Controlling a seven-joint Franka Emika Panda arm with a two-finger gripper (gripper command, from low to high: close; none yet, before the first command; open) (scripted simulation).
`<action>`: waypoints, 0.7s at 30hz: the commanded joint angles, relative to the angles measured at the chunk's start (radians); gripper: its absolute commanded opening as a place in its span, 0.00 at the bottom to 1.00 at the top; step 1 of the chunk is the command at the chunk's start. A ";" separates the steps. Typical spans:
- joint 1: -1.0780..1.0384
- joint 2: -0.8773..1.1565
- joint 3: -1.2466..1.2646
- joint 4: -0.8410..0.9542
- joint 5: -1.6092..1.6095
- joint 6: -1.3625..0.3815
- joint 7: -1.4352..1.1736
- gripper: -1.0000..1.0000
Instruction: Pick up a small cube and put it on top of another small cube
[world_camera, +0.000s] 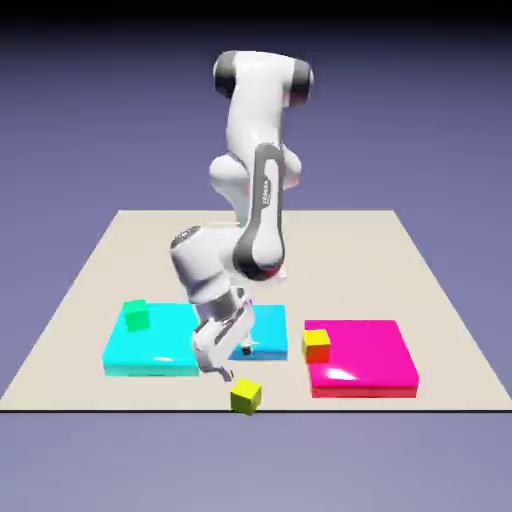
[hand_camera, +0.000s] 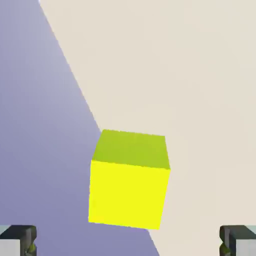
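You have one small cube (world_camera: 246, 396), matte, yellow-topped with olive sides, at the lower middle of the frame on the smooth beige desk (world_camera: 420, 300) at its near edge, jaws spread wide above it, ungrasped.

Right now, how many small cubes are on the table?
3. A yellow cube sits at the table's near edge, below the gripper; a green cube on the cyan slab; a yellow-topped orange-red cube on the magenta slab. The arm may hide others.

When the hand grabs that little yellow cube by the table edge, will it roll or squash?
The small cube probably won't roll: flat faces, sharp corners. It looks rigid. Nudged, it might slide off the table, since it sits at the edge. The hand is open.
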 joint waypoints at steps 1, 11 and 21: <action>-0.007 0.036 0.018 0.019 0.035 0.010 -0.025 0.50; -0.013 0.074 0.036 0.039 0.071 0.020 -0.051 0.00; -0.024 -0.289 0.195 -0.179 -0.215 0.007 0.235 0.00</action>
